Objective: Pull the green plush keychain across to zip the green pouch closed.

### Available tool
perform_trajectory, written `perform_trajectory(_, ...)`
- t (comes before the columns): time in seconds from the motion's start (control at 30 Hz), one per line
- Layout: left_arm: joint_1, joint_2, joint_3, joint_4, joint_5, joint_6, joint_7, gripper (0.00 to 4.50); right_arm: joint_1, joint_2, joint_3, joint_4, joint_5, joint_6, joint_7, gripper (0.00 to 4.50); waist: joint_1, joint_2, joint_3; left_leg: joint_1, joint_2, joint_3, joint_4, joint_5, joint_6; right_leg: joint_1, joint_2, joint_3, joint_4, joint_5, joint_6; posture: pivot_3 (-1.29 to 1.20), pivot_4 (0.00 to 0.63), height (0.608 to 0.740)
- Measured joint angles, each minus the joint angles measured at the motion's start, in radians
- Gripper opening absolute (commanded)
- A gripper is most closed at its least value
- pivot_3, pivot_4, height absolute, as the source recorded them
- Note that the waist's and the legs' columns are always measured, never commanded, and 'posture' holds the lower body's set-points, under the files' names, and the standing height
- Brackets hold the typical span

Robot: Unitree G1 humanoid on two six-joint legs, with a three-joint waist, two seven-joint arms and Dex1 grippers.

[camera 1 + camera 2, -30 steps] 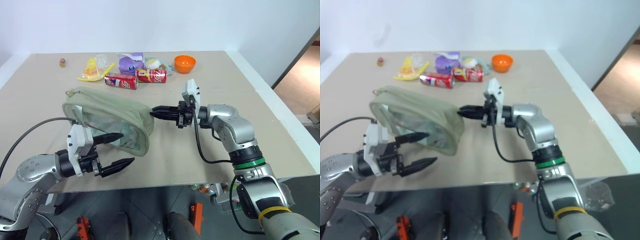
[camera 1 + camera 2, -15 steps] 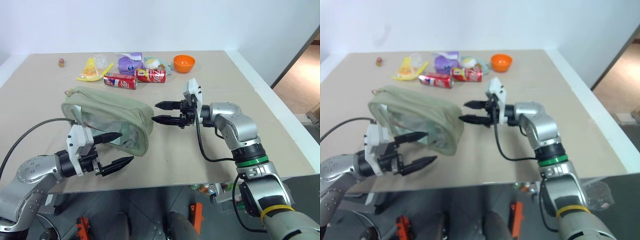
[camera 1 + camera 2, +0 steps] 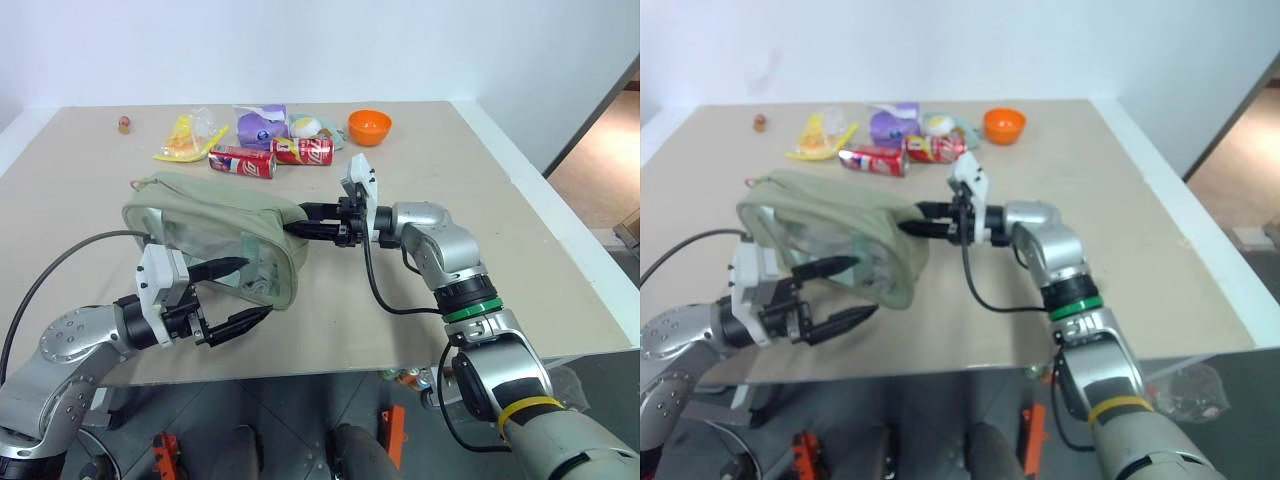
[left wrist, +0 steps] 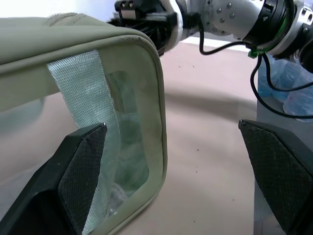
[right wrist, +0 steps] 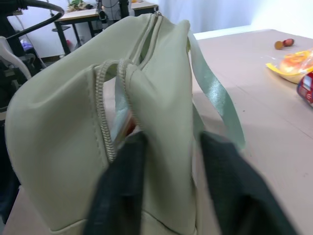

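Observation:
The green pouch stands upright on the table, its clear window facing me. Its top zipper gapes at the right end. A small greenish bit at the pouch's far left end looks like the green plush keychain. My right gripper points left and is shut on the fabric of the pouch's right end, one finger on each side. The left gripper is open in front of the window, with the pouch's lower right corner between its fingers.
Along the back of the table lie two red cans, a yellow snack bag, a purple pack and an orange bowl. The table's front edge runs beneath my left arm. A black cable hangs from the right wrist.
The right gripper opened, moved left onto the pouch's right end and closed around the fabric there. The left gripper stayed where it was, still open.

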Motion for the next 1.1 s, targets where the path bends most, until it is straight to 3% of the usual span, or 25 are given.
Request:
perform_trajectory(0.07, -0.001, -0.002, 0.0, -0.001, -0.006, 0.002, 0.01, 4.5, 0.0, -0.001, 0.0, 0.004, 0.0, 0.0, 0.009, 0.04, 0.0, 0.0, 0.0, 0.0, 0.0, 0.0, 0.0, 0.0, 0.0, 0.0, 0.0, 0.0, 0.0, 0.0, 0.0, 0.0, 0.15, 0.74)
perform_trajectory(0.33, -0.006, -0.003, 0.0, -0.005, -0.008, 0.002, 0.028, 4.5, -0.02, -0.063, 0.001, 0.028, -0.014, -0.036, 0.11, 0.04, 0.001, 0.0, 0.0, 0.0, 0.0, 0.0, 0.0, 0.0, 0.0, 0.0, 0.0, 0.0, 0.0, 0.0, 0.0, 0.0, 0.15, 0.74)
perform_trajectory(0.53, -0.013, -0.011, -0.013, -0.005, -0.007, 0.002, 0.028, 4.5, -0.2, -0.167, 0.003, 0.338, -0.131, -0.343, 0.24, 0.04, 0.0, 0.001, 0.001, 0.001, 0.0, 0.001, 0.0, 0.0, 0.0, 0.0, 0.0, 0.0, 0.0, 0.0, 0.0, 0.0, 0.15, 0.74)
perform_trajectory(0.7, -0.023, -0.015, -0.023, -0.005, -0.003, 0.001, 0.025, 4.5, -0.303, -0.175, 0.002, 0.565, -0.203, -0.518, 0.266, 0.04, -0.001, 0.001, 0.001, 0.001, 0.0, 0.001, -0.001, 0.0, 0.0, 0.0, 0.0, 0.0, 0.0, 0.001, -0.004, 0.0, 0.15, 0.74)
perform_trajectory(0.93, -0.025, -0.023, -0.029, -0.003, 0.006, 0.001, 0.024, 4.5, -0.345, -0.174, -0.045, 0.698, -0.233, -0.539, 0.269, 2.4, -0.001, 0.001, 0.001, 0.001, 0.0, 0.001, -0.001, 0.0, 0.0, 0.0, 0.0, 0.001, 0.0, 0.002, -0.005, 0.0, 0.15, 0.74)
perform_trajectory(1.0, -0.025, -0.023, -0.029, -0.003, 0.006, 0.001, 0.024, 4.5, -0.347, -0.175, -0.096, 0.695, -0.199, -0.495, 0.25, 2.84, -0.001, 0.001, 0.001, 0.001, 0.0, 0.001, -0.001, 0.0, 0.0, 0.0, 0.0, 0.001, 0.0, 0.002, -0.005, 0.0, 0.15, 0.74)
perform_trajectory(1.03, -0.026, -0.022, -0.029, -0.003, 0.005, 0.001, 0.023, 4.5, -0.347, -0.177, -0.12, 0.685, -0.183, -0.465, 0.237, 3.46, -0.001, 0.001, 0.001, 0.001, 0.0, 0.001, -0.001, 0.0, 0.0, 0.0, 0.0, 0.001, 0.0, 0.002, -0.005, 0.0, 0.15, 0.74)
perform_trajectory(1.1, -0.029, -0.022, -0.03, -0.001, 0.006, 0.002, 0.02, 4.5, -0.332, -0.201, -0.169, 0.607, -0.14, -0.386, 0.211, 4.13, 0.0, 0.002, 0.001, 0.0, 0.0, 0.001, -0.001, 0.0, 0.0, 0.0, 0.0, 0.001, 0.0, 0.002, -0.005, 0.0, 0.15, 0.74)
